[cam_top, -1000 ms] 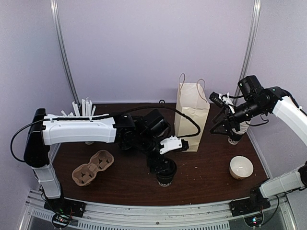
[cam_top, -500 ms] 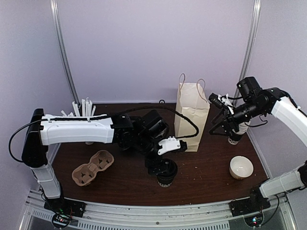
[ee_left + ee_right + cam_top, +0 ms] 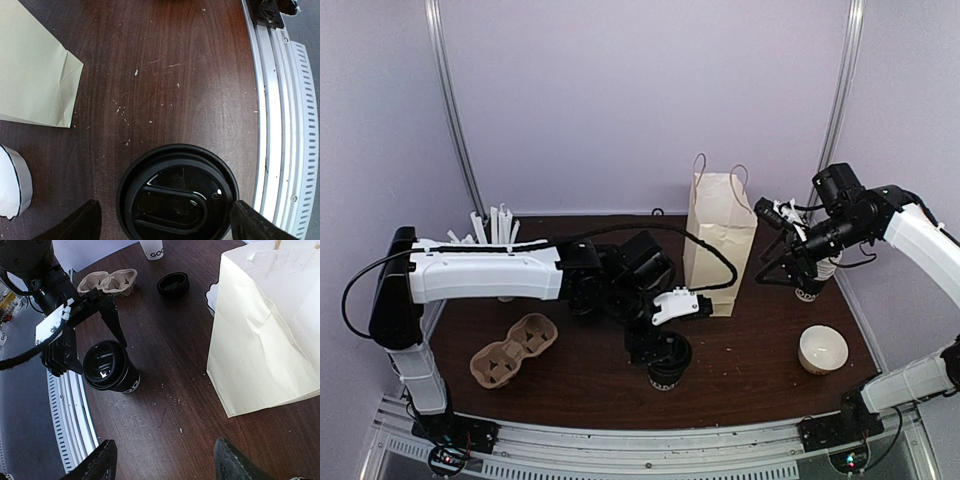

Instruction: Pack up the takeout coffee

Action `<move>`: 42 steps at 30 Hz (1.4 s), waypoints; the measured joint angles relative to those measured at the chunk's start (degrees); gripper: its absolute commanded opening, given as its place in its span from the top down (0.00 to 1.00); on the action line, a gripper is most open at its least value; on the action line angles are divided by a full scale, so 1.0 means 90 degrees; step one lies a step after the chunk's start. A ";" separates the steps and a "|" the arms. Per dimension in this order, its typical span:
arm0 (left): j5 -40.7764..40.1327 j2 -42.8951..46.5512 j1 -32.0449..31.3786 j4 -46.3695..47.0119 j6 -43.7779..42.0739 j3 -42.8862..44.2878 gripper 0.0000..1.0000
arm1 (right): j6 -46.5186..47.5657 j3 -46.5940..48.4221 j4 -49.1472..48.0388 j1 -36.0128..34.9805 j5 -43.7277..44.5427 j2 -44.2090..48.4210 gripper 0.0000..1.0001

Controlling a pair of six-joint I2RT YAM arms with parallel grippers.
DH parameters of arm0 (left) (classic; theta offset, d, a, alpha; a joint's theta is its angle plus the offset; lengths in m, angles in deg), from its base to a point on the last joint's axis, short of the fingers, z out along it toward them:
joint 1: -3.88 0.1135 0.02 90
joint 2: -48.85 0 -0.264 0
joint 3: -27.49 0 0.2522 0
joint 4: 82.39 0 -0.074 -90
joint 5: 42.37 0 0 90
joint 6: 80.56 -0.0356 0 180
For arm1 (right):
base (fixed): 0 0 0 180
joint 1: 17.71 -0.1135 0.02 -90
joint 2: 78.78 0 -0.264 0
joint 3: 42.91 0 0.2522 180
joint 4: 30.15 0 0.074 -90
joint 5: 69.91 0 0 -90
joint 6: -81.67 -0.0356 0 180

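Observation:
The takeout coffee point(image 3: 665, 372) stands upright near the table's front edge, a black-banded cup with a black lid point(image 3: 177, 192). My left gripper point(image 3: 660, 350) hangs directly over it, open. Its fingertips point(image 3: 82, 222) straddle the lid on both sides without closing on it. The cup also shows in the right wrist view point(image 3: 107, 367). My right gripper point(image 3: 777, 262) is open and empty, held in the air just right of the paper bag point(image 3: 720, 240). In its own view point(image 3: 165, 465) bare table lies between its fingers.
The paper bag stands upright and open at the back middle. A stack of cups point(image 3: 810, 285) stands behind the right gripper. A white bowl point(image 3: 823, 348) sits front right. A cardboard cup carrier point(image 3: 512, 350) lies front left, a cup of straws point(image 3: 495, 228) behind it. A black lid point(image 3: 173, 284) lies near the carrier.
My right gripper has barely moved. My left gripper stays over the coffee cup with little movement.

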 measured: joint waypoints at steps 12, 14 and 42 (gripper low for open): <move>0.0168 0.0000 0.0000 0.0102 -0.0002 -0.0053 0.02 | 0.0000 -0.0061 -0.0002 0.0012 -0.0002 0.0000 0.30; 0.0172 0.0034 0.0000 0.0143 -0.0002 -0.0092 0.02 | 0.0000 -0.0070 -0.0002 0.0012 -0.0002 0.0000 0.30; 0.0340 0.0012 0.0000 0.0180 -0.0022 -0.0316 0.05 | 0.0000 -0.0180 -0.0044 0.0041 -0.0010 0.0017 0.30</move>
